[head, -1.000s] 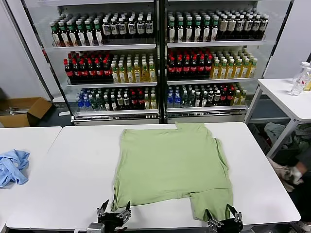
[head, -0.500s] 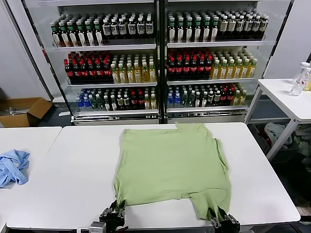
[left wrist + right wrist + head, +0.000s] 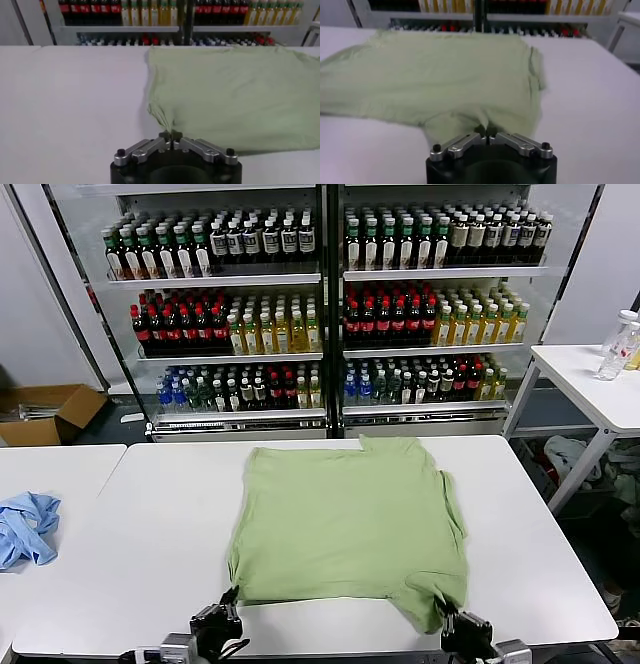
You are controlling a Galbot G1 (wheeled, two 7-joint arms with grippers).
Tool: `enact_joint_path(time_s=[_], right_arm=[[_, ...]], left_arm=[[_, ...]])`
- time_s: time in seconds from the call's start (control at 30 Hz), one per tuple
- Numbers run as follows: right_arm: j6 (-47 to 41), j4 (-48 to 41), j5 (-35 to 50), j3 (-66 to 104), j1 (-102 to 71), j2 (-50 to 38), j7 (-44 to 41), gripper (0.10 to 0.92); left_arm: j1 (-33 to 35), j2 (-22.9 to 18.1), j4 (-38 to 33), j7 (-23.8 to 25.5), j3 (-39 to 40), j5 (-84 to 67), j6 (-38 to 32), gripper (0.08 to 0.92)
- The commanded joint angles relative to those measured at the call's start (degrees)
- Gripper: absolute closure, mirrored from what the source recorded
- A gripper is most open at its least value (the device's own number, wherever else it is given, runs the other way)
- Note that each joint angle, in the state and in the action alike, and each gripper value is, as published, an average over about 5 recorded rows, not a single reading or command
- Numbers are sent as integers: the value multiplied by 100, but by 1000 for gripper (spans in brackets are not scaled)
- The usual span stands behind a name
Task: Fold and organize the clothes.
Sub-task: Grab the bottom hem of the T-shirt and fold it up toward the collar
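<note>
The light green shirt [image 3: 345,524] lies spread on the white table [image 3: 150,564], back side up, with the collar at its right edge and no print in view. My left gripper [image 3: 228,612] is at the shirt's near left corner, shut on a pinch of its hem [image 3: 167,122]. My right gripper [image 3: 452,622] is at the near right corner, shut on the fabric of the near sleeve [image 3: 485,120]. Both pinched corners are pulled into small folds rising off the table.
A light blue cloth [image 3: 25,526] lies on the neighbouring table at the left. Drink coolers [image 3: 325,304] stand behind the table. A second white table [image 3: 590,384] with bottles stands at the right. A cardboard box [image 3: 45,414] sits on the floor at far left.
Both grippers closed on the shirt's near corners and lifted them; the near edge has drawn slightly away from the table's front edge.
</note>
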Motion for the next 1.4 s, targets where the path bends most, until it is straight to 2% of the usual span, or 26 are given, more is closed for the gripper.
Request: enact_joint_path(time_s=[0.03, 0.17, 0.37, 0.63, 0.83, 1.07, 1.17, 1.3, 1.4], right_arm=[[108, -101, 328, -112, 922, -257, 17, 916], [87, -519, 445, -313, 1604, -355, 36, 916], [21, -1316, 482, -891, 2778, -479, 22, 916], [-54, -2459, 17, -1803, 4222, -355, -53, 916], [-151, -2716, -353, -2004, 4457, -192, -94, 916], [-320, -2694, -674, -1980, 4348, -161, -227, 912], [-377, -2543, -726, -1905, 4161, -157, -350, 864], [-238, -2148, -726, -1606, 3580, -186, -400, 765], [-136, -1799, -741, -1276, 2975, -256, -339, 678]], left_arm=[[12, 475, -525, 0, -841, -692, -54, 916], [-213, 676, -407, -9, -926, -835, -24, 916], [-979, 964, 112, -18, -667, -903, 96, 916], [-2409, 1215, 1383, -6, 93, -770, 139, 916], [-3090, 1199, 2054, 3, 590, -597, 122, 916], [-3515, 1096, 2513, 11, 1014, -368, 41, 916], [-3539, 1032, 2506, 23, 1079, -341, 35, 913], [-3252, 940, 2137, 7, 974, -331, -3, 876], [-2816, 880, 1793, -5, 830, -245, -60, 790]])
